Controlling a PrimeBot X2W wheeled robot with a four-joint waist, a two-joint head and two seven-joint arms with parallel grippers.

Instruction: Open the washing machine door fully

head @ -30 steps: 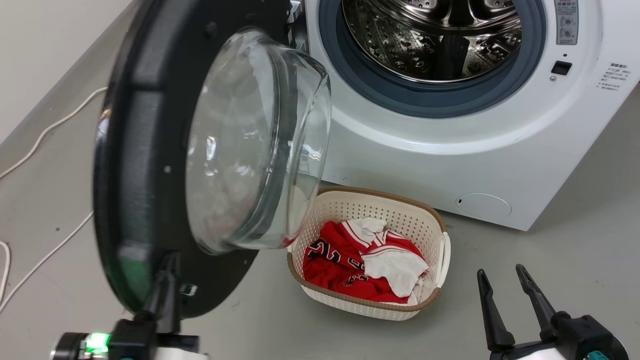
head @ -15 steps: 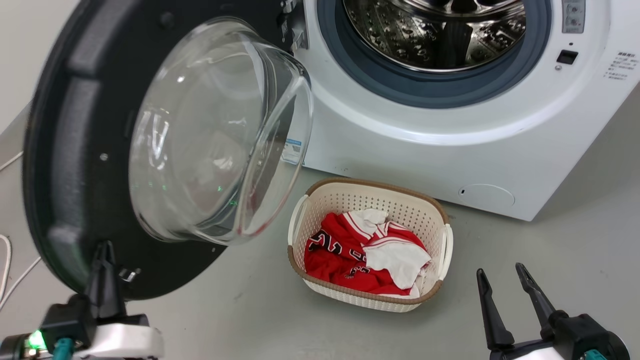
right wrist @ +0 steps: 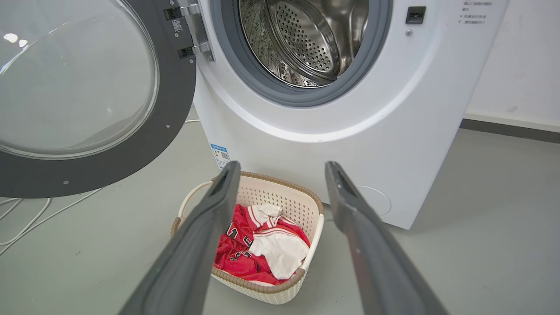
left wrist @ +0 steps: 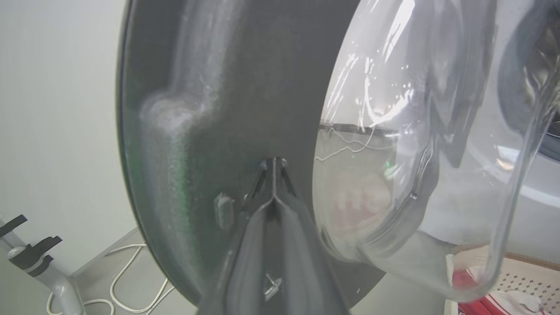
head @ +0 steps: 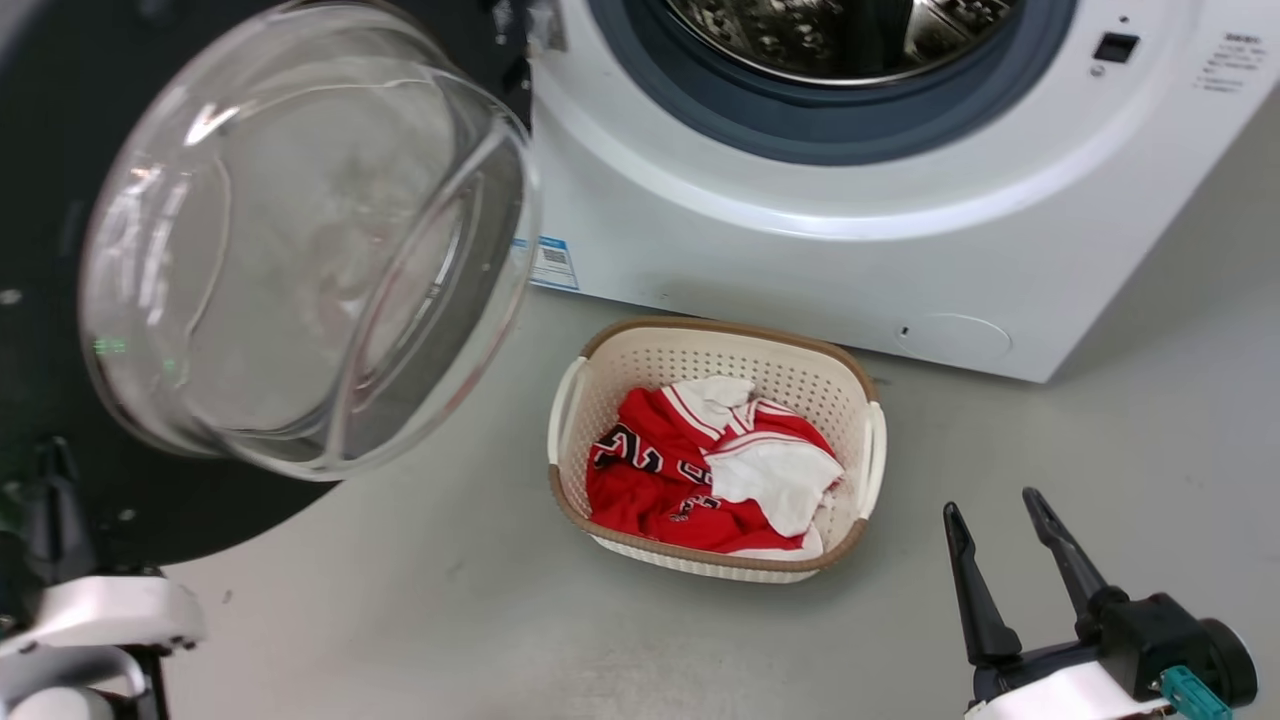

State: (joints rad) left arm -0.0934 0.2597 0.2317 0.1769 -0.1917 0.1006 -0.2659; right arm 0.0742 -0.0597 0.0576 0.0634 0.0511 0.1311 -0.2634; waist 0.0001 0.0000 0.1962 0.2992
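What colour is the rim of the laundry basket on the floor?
The rim is brown, on a cream perforated basket; the head view shows it best.

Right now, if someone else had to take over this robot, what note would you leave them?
Left end effector: shut, tips against the inner face of the washing machine door.
Right end effector: open, holding nothing, to the right of the laundry basket.
Done: door swung well clear of the drum.
Left: probably push it a little farther to its stop, then withdraw.
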